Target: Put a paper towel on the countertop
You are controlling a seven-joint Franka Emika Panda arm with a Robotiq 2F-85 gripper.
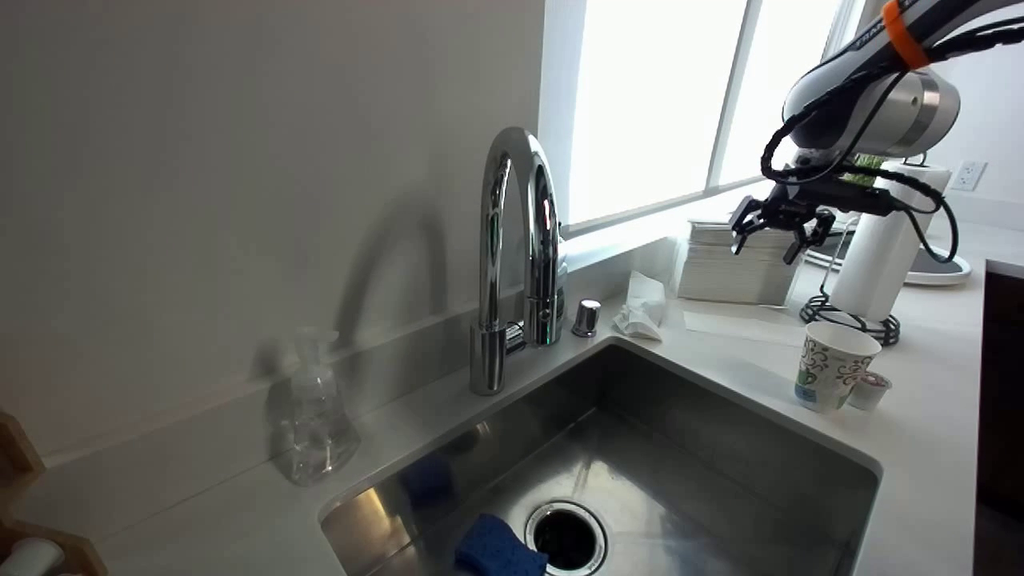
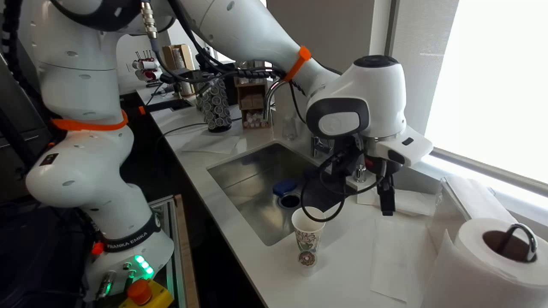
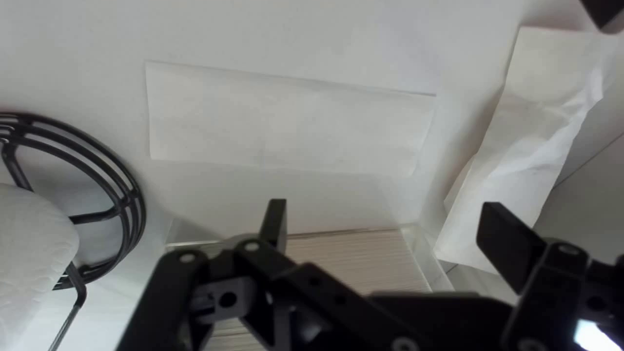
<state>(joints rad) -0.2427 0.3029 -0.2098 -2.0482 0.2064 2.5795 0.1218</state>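
Note:
The paper towel roll (image 1: 890,248) stands on its black wire holder on the pale countertop (image 1: 936,360). It also shows in an exterior view (image 2: 479,278) and at the left edge of the wrist view (image 3: 29,253). A folded white paper sheet (image 3: 287,122) lies flat on the countertop; a crumpled white paper (image 3: 531,131) lies beside it near the wall. My gripper (image 1: 766,246) is open and empty, above the countertop beside the roll. In the wrist view its fingers (image 3: 382,209) are wide apart, over a transparent box with a stack of folded paper (image 3: 351,258).
A patterned paper cup (image 1: 832,368) and a small pod (image 2: 307,259) stand beside the sink (image 1: 744,416), on the side toward the paper towel roll. A chrome faucet (image 1: 488,352) rises behind the sink. A blue sponge (image 1: 498,548) lies in the sink by the drain. A soap bottle (image 1: 316,416) stands near the wall.

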